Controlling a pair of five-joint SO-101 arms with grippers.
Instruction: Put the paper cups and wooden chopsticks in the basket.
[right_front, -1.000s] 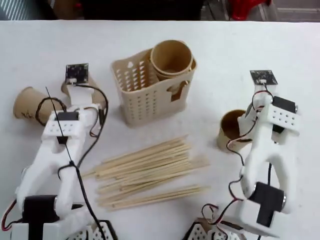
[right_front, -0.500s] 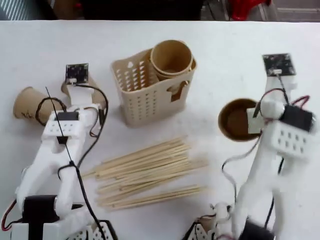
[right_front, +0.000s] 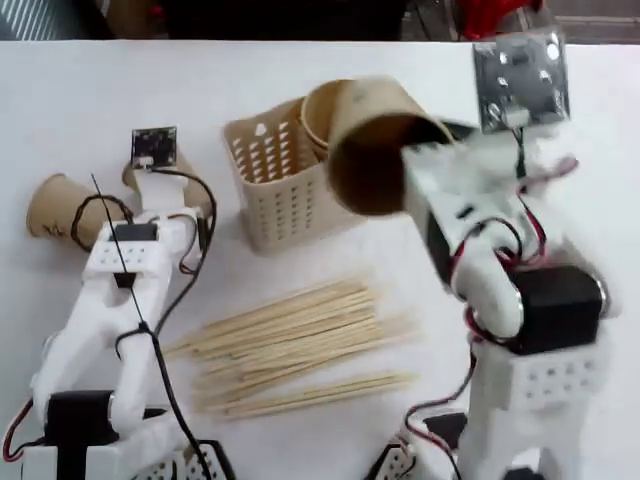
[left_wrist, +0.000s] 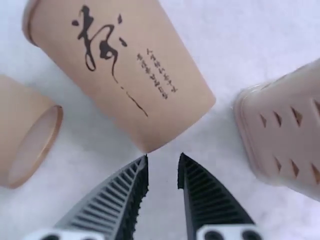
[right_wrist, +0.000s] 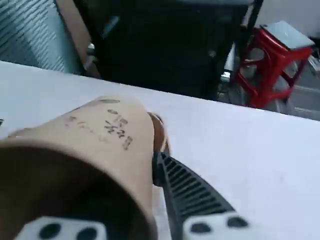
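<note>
Rising from the right side of the worktop (right_front: 80, 90), the right arm has carried its paper cup (right_front: 375, 150) up and to the left. The cup now hangs tilted in the upper middle of the high view, mouth toward the camera, overlapping the right end of the basket (right_front: 280, 190). The right end effector (right_wrist: 150, 167) is clamped on the cup's rim, one finger outside the wall. Nested cups (right_front: 318, 115) stand in the basket's right end. Wooden chopsticks (right_front: 300, 345) lie in a loose pile at lower centre, below the basket. At left, the left end effector (left_wrist: 162, 167) is narrowly parted and grips nothing, its tips just short of a lying cup (left_wrist: 120, 70). Another cup (left_wrist: 25, 135) lies beside that one.
</note>
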